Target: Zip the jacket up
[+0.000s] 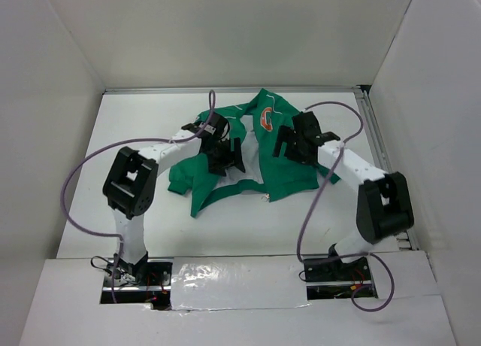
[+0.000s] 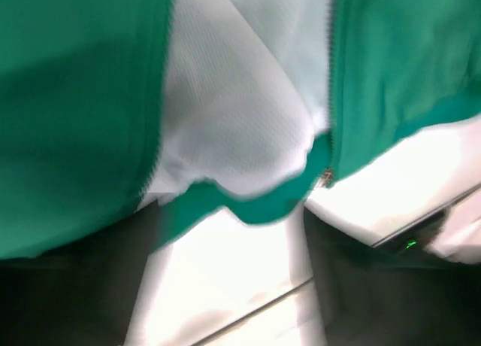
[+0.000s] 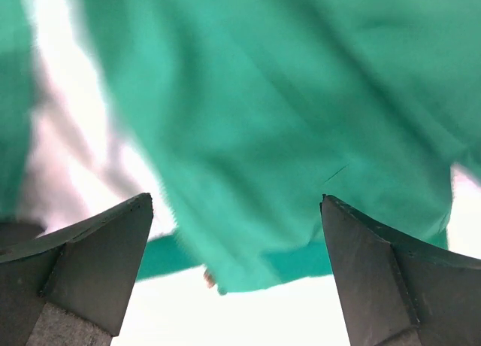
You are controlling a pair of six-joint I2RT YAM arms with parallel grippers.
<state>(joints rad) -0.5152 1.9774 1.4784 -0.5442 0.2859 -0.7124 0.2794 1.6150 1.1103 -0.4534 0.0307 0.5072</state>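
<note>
The green jacket (image 1: 301,173) is laid unzipped on the white table (image 1: 143,128), with white lining (image 2: 240,98) exposed at the near hem. The right gripper (image 3: 237,207) is held spread over the right panel, nothing pinched. The left gripper (image 1: 227,159) is set above the left panel; its jaws are open. The orange letter patch (image 1: 266,119) is seen farthest.

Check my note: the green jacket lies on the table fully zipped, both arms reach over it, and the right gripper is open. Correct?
Not quite. The jacket is unzipped: the left wrist view shows its front edges apart with white lining between them. The rest stands: it lies on the table, both arms reach over it, and the right gripper is open.
</note>
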